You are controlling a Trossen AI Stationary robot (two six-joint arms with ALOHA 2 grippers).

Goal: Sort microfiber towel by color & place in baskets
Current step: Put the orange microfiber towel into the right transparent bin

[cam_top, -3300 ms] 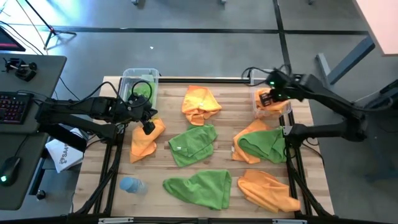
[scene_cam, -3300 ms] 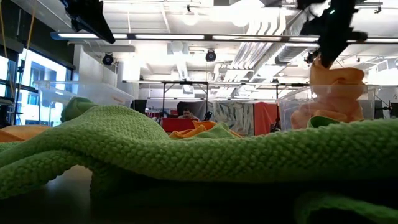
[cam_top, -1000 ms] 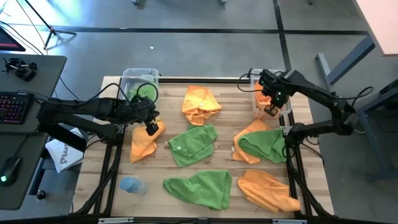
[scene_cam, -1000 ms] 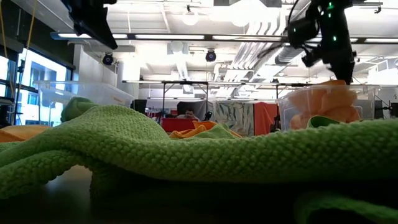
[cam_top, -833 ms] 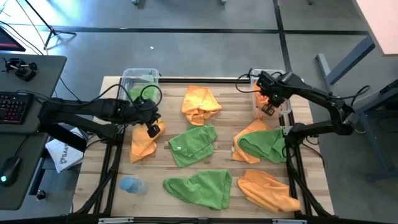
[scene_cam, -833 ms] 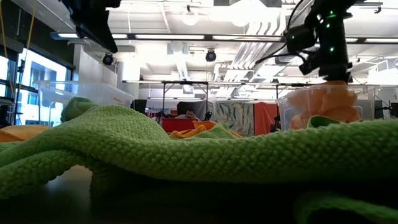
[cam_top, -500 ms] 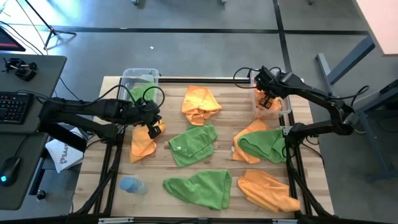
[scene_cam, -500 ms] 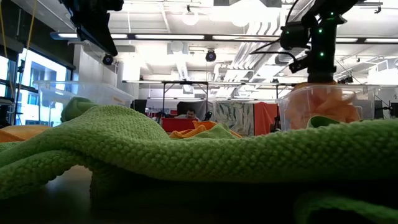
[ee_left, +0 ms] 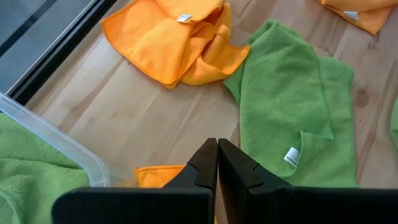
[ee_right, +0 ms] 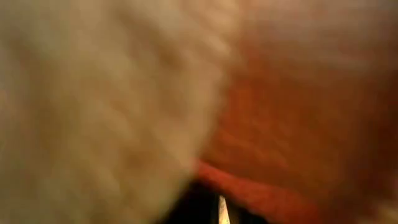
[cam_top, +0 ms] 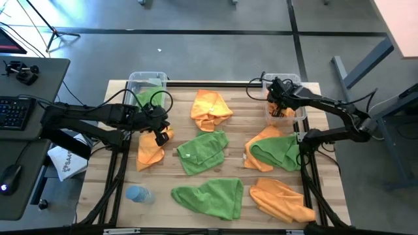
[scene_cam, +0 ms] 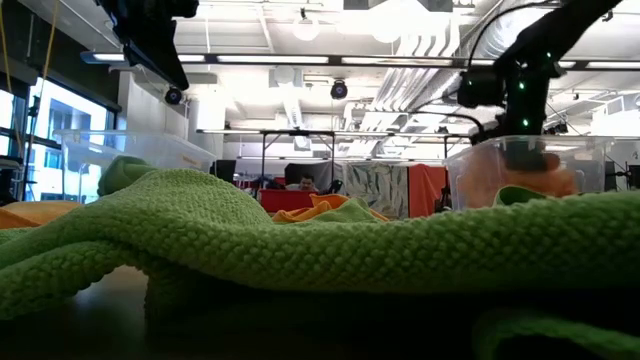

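Towels nearest the front edge come first: a green towel and an orange towel lie loose on the table, with a pale blue bottle off toward the left corner. Mid-table sit another green one, a green-over-orange pair and a small orange towel. Just above that last one hangs the left gripper, fingers pressed together and empty. Farther back lies one more orange towel, then the two baskets: the left basket holds green, the right basket orange. The right gripper is down inside that right basket, jaws closed; its wrist camera shows only orange cloth pressed close, so whether it is pinching any I cannot tell. To do this well, pack the orange low, then lift straight up so no fold drags out over the rim.
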